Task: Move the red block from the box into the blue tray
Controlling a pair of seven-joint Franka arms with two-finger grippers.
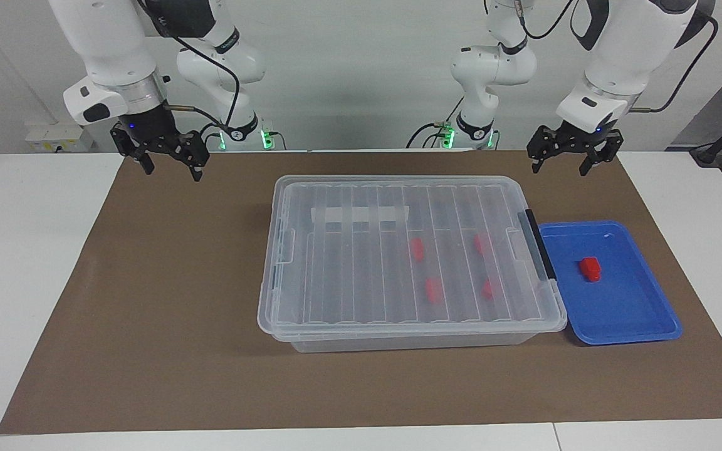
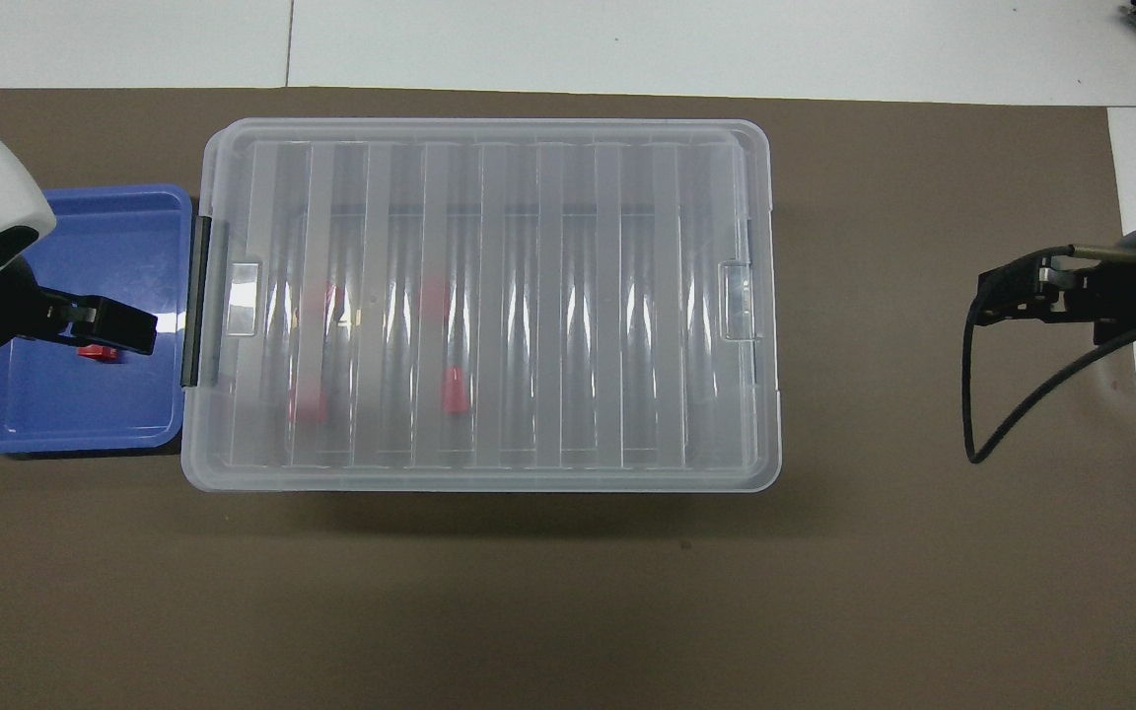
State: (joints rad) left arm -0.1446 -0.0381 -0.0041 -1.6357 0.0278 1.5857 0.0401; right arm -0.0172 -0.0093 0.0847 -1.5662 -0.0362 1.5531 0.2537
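Grippers, left [image 1: 574, 158] and right [image 1: 170, 161], hang raised (fingers spread).

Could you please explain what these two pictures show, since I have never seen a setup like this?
These are two robot arms at a table, each ending in a gripper with two fingers. One picture is taken from across the table, facing the robots; the other looks down from above their own end, so the sides appear swapped.

On a brown mat stands a large clear box with its lid on. Through the lid you can see four red blocks inside. Beside the box, toward the left arm's end of the table, lies a blue tray, and one red block rests in it.

Neither arm holds anything. The left gripper hangs open and raised near the tray; the right gripper hangs open over the mat at the right arm's end. The left arm is still; the right arm is moving slowly.
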